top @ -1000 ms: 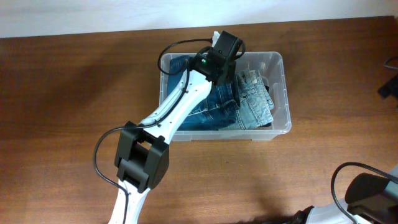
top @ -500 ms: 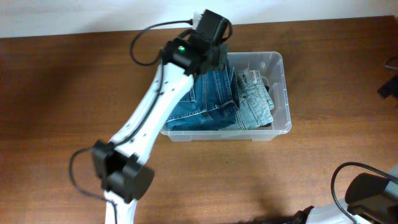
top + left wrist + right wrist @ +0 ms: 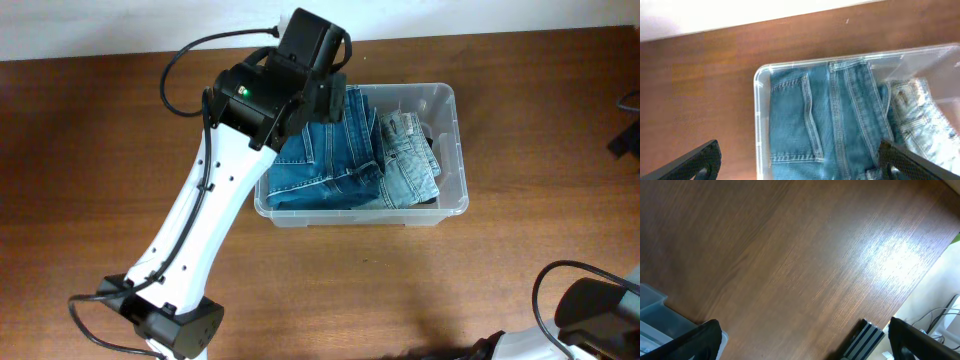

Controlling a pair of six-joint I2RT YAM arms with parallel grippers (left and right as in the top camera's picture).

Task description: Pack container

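Observation:
The container (image 3: 455, 120), a clear plastic bin, stands on the wooden table right of centre. Inside it a folded pair of dark blue jeans (image 3: 335, 160) lies on the left and a paler pair (image 3: 410, 165) on the right. My left gripper (image 3: 800, 167) hovers open above the bin's left wall (image 3: 759, 125), holding nothing, with the dark jeans (image 3: 830, 120) below it. In the overhead view its black wrist head (image 3: 310, 45) covers the bin's back left corner. My right gripper (image 3: 812, 347) is open over bare table, away from the bin.
The table's back edge meets a white wall just behind the bin. A black object (image 3: 628, 130) sits at the table's right edge. The right arm's base (image 3: 590, 320) is at the front right. A metal rail (image 3: 865, 340) runs by the right gripper.
My left gripper has opened and risen out of the container, moving left and back. The dark jeans stay lying in the bin. The right arm has not moved.

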